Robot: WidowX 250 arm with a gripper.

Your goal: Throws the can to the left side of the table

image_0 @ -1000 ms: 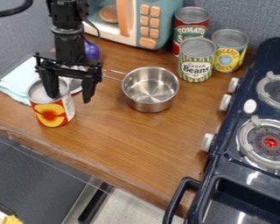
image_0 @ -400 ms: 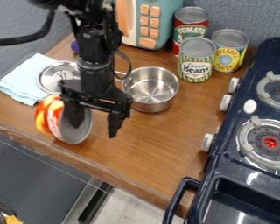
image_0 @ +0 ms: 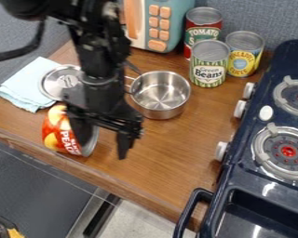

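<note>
My gripper [image_0: 103,139] hangs low over the left front part of the table, its two fingers spread apart and open. The red and orange peach can [image_0: 63,135] lies tipped on its side close to the table's front left edge. Its metal end faces right, partly covered by the left finger; whether the two touch I cannot tell. Nothing is held between the fingers.
A steel pot [image_0: 161,95] stands right of the arm. Behind it are several cans [image_0: 208,65] and a toy microwave [image_0: 159,23]. A lid [image_0: 55,82] and a pale blue cloth [image_0: 24,88] lie at left. The dark stove [image_0: 239,195] borders the right.
The arm has moved right and toward the front edge. The peach can, upright a second ago beneath the gripper, has tipped onto its side and rolled round so its label shows.
</note>
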